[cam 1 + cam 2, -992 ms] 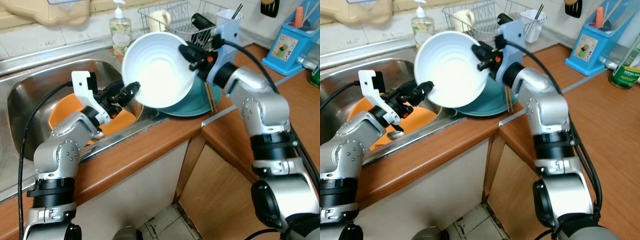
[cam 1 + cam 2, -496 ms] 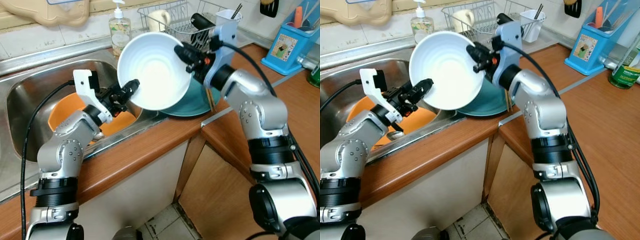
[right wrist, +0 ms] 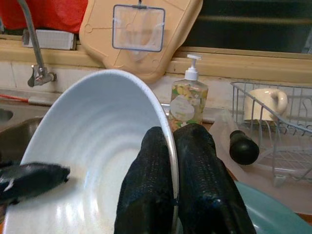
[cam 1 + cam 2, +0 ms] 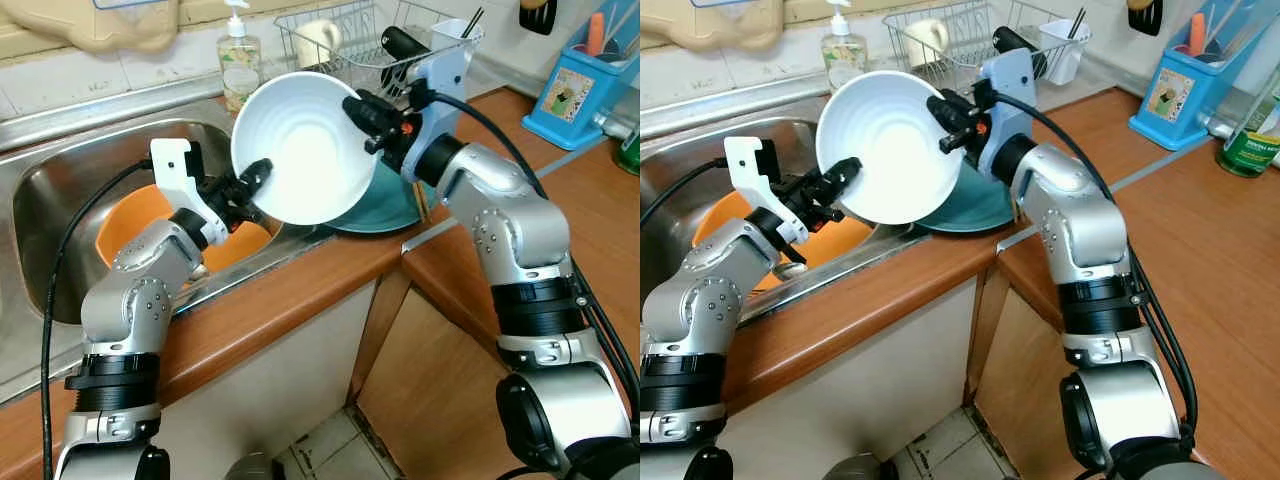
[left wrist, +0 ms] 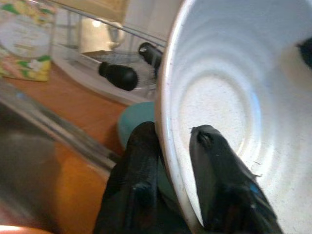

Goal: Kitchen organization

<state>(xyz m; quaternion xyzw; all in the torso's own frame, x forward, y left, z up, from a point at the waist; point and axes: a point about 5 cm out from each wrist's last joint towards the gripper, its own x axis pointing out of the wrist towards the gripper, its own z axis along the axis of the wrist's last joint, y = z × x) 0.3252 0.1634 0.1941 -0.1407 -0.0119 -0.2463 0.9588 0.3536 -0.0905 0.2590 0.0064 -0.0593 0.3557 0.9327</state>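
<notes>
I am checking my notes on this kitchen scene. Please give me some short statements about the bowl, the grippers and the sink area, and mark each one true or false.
1. Both grippers pinch the rim of the white ribbed ceramic bowl: the left gripper low, the right gripper high. True.
2. The bowl lies flat on the counter. False: it is held tilted in the air, above the sink edge.
3. A round orange plastic basin sits in the steel sink. True.
4. The teal plate stands upright in the wire dish rack. False: it lies on the wooden counter behind the bowl.
5. A soap pump bottle stands behind the sink. True.
</notes>
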